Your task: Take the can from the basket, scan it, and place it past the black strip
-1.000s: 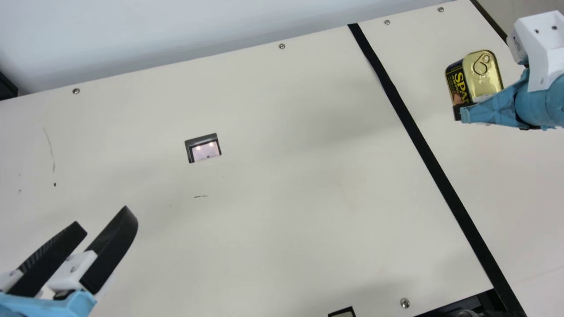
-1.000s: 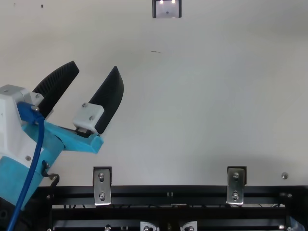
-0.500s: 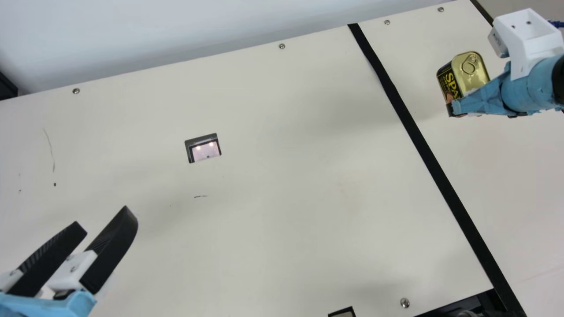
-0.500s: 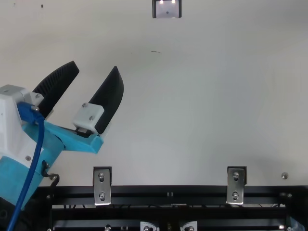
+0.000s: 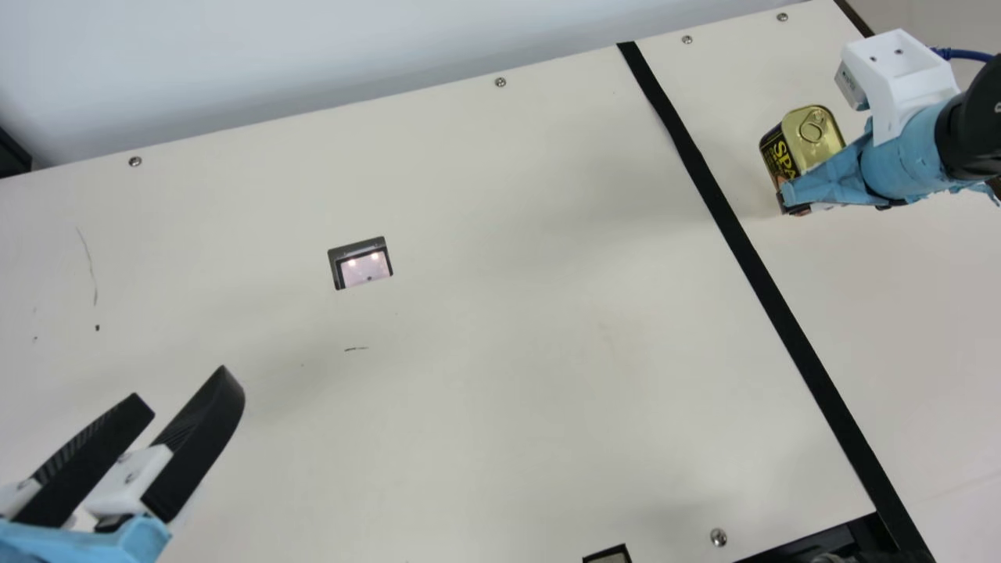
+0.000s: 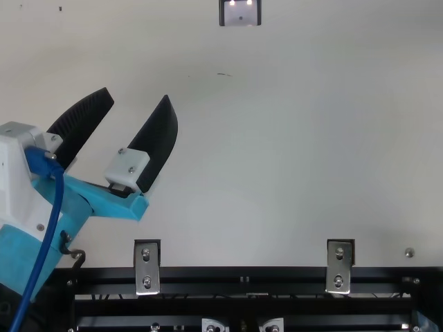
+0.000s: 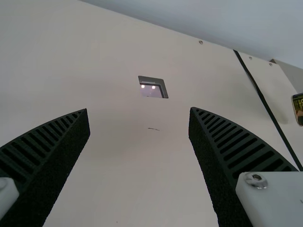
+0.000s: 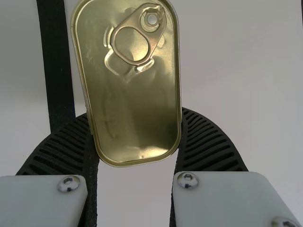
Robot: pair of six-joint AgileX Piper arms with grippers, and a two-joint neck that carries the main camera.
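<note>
At the upper right of the main view, my right gripper (image 5: 796, 199) is shut on the gold-lidded can (image 5: 813, 137), on the far right side of the black strip (image 5: 770, 289). The right wrist view has the can (image 8: 135, 99) wedged between both fingers of the right gripper (image 8: 136, 116), its pull ring facing the camera, with the strip (image 8: 56, 61) alongside. Whether the can touches the table, I cannot tell. My left gripper (image 5: 184, 379) stands open at the lower left of the main view; the top view has the left gripper (image 6: 136, 97) and the left wrist view the left gripper (image 7: 138, 109), with nothing between its fingers.
The scanner window (image 5: 364, 266) is set into the table (image 5: 500, 391) left of the strip. A pale wall (image 5: 313, 47) runs along the table's far edge. Black rails (image 6: 242, 280) with metal brackets border the near edge.
My right gripper, still holding the can, has moved left toward the strip and slightly nearer the camera over the last half second. The left arm has kept still.
</note>
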